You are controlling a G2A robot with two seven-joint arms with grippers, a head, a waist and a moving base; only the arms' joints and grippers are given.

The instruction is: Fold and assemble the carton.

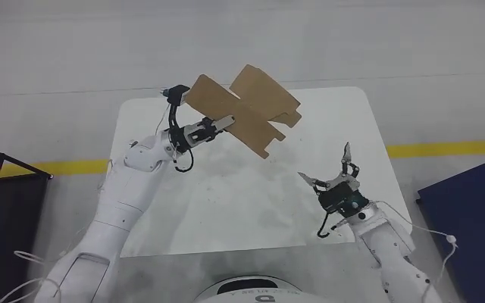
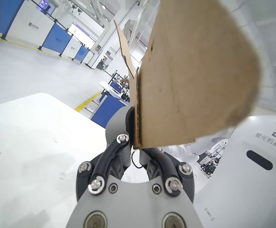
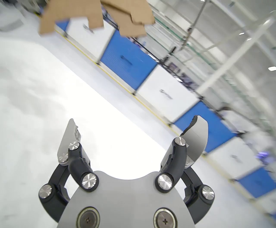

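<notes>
Two grippers to go through. How is the left gripper (image 2: 135, 138) set?

Pressed together on the flat brown corrugated cardboard carton (image 2: 194, 75). In the left wrist view one black pad (image 2: 130, 121) lies flat against the sheet's lower edge, and the other finger is behind the cardboard.

Where does that put the carton?

Lifted off the surface. In the top view the left gripper (image 1: 222, 122) pinches it at its near-left edge, and the carton (image 1: 242, 114) hangs tilted above the far part of the white rounded-corner table (image 1: 227, 212), touching nothing but the fingers. Two panels fan apart from each other, with notched flaps along the right-hand side.

And the right gripper (image 3: 135, 129)?

Spread wide — both silver fingertips (image 3: 72, 127) stand well apart, with bare tabletop (image 3: 43, 86) showing between them. In the top view the right gripper (image 1: 326, 163) hovers over the near-right part of the table, tips aimed toward the far side and well apart from the carton.

Does its wrist camera catch the cardboard?

Yes, the carton's (image 3: 92, 13) stepped flap edges show high in the frame, well beyond the open fingers.

Anything further out?

A yellow floor line (image 1: 432, 149) runs past the table's sides, and a row of blue and white partition panels (image 3: 127, 58) stands beyond the table edge.
</notes>
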